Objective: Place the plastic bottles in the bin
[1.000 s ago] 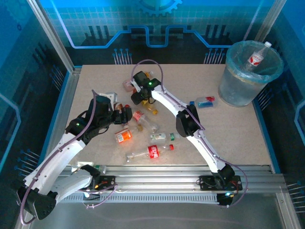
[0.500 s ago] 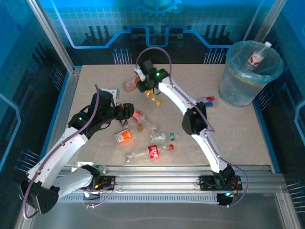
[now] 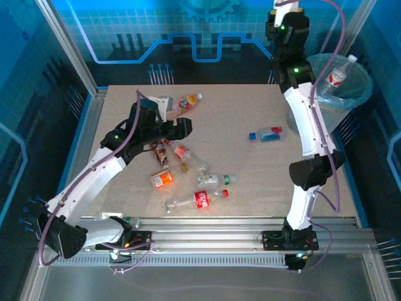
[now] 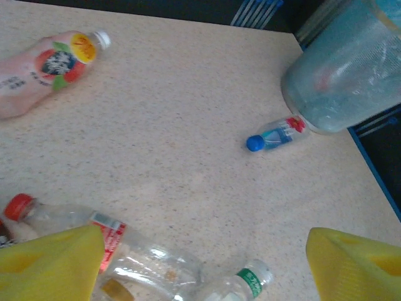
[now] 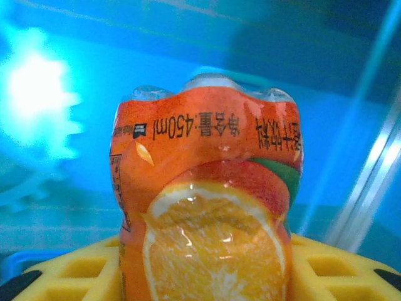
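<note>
- Since a second ago the right arm has been lifted off the middle of the bench and swung high toward the far right corner. The left arm has been stretched further across the bench, and a pink bottle now lies in the open near the far edge.
- The right pincer is clamped on an orange bottle. The bottle's long axis runs up the wrist picture, out from between the yellow fingers, with its lobed base end uppermost.
- The bin is seen from above just to the right of the raised pincer and lower down. The release is judged to turn on a short carry rightward, until the bottle hangs over the rim and not beside it. The right arm is clearly the nearer one.
- One white-capped bottle is already leaning inside the bin.
- The left pincer is held apart with nothing between its fingers.
- A clear red-labelled bottle lies below it, red cap to the left. Its long axis runs roughly along the line joining the two fingers, so a turn of the wrist is judged necessary before closing.
- A blue-capped bottle lies on its side close to the bin's foot, well apart from the cluster under the left arm.
</note>
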You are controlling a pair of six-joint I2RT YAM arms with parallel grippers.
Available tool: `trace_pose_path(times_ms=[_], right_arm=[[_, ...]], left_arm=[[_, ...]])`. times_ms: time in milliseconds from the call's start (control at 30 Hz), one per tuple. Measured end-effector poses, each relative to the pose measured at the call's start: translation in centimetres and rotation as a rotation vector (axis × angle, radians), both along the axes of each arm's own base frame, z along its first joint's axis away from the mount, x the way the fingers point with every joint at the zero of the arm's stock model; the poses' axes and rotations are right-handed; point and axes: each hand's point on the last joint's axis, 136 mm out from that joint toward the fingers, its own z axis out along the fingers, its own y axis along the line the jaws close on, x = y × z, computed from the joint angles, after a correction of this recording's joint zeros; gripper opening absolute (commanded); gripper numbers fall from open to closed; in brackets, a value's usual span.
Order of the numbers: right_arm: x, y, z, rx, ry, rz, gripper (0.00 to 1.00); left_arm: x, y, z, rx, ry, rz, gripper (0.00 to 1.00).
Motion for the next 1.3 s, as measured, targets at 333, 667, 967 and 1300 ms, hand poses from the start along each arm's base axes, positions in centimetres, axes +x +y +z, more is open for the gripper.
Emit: trace_pose_path(times_ms=[333,667,967,1300], right_arm=[[6.3,-5.0,-5.0,-0.195,-0.067,-0.345,0.53],[8.4,-5.5,-5.1,-0.338,-0.176,-0.525,0.53],[10.0,-5.6,-8.0,-0.263,-0.07,-0.465,0.54],[7.1,-11.1,-13.8,-0.145,0.121,-0.453,0.49]], left_arm=[[0.4,-3.4,0.2,-0.009,0.017,-0.079,0.86],[1.4,-4.3,-1.1,0.006,0.052,-0.082,0.86],[2.8,-5.6,-2.2,0.006,0.088,-0.086,0.85],[2.5,-6.2,-1.9,0.002,0.088,-0.101,0.85]])
